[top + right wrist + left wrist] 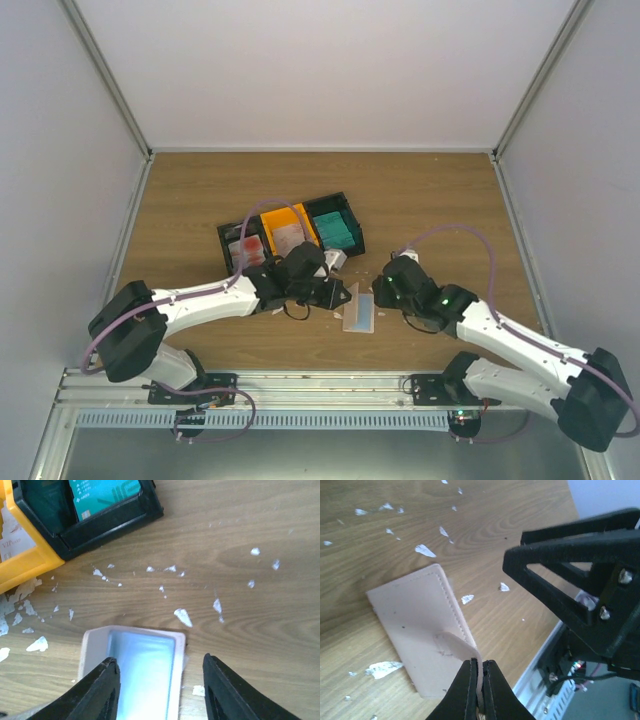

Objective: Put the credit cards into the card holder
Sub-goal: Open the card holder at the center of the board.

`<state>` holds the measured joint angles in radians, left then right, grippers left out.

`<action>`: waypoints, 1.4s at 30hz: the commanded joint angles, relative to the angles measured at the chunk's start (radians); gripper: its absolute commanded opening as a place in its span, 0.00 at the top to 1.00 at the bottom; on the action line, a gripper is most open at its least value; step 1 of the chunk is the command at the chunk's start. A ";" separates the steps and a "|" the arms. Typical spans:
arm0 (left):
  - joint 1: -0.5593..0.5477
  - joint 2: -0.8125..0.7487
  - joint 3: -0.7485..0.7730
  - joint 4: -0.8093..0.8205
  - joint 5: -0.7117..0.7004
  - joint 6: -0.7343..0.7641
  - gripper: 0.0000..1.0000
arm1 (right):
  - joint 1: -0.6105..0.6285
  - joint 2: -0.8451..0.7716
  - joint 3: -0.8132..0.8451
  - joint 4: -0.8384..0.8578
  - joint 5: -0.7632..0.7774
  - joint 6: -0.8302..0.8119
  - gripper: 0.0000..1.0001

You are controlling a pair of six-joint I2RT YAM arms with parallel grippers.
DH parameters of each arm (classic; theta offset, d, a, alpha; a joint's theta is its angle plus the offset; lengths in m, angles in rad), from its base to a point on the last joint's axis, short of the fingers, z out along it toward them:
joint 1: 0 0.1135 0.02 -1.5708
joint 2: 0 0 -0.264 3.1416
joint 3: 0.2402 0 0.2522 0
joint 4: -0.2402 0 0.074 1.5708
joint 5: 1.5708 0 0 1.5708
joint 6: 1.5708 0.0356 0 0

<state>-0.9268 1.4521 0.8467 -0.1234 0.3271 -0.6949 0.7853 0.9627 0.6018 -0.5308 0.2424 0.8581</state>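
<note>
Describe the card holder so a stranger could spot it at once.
On the wooden table, find the black and orange trays. On their near side lies the card holder. It is the only beige wallet, opened to show a pale blue pocket, unlike the white scraps around it.

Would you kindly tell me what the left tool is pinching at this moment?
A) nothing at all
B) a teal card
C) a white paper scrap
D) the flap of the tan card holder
D: the left wrist view shows the left tool shut on the small flap of the card holder.
</note>
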 commanded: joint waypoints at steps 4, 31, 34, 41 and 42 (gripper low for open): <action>0.012 -0.071 -0.124 -0.023 -0.146 -0.035 1.00 | 0.008 0.073 -0.037 0.082 -0.154 -0.080 0.63; 0.108 -0.203 -0.325 -0.081 -0.186 -0.081 0.75 | 0.104 0.498 0.136 0.159 -0.295 -0.198 0.58; 0.110 -0.230 -0.320 -0.092 -0.202 -0.083 0.68 | 0.182 0.567 0.217 0.016 -0.086 -0.153 0.46; 0.162 -0.339 -0.280 -0.167 -0.255 -0.129 0.44 | 0.296 0.650 0.275 -0.107 0.064 -0.023 0.33; 0.183 -0.362 -0.263 -0.184 -0.265 -0.133 0.41 | 0.304 0.667 0.277 -0.108 0.066 -0.019 0.33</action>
<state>-0.7990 1.1656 0.5152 -0.2607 0.1268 -0.8028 1.0481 1.5814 0.8520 -0.5385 0.1799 0.7635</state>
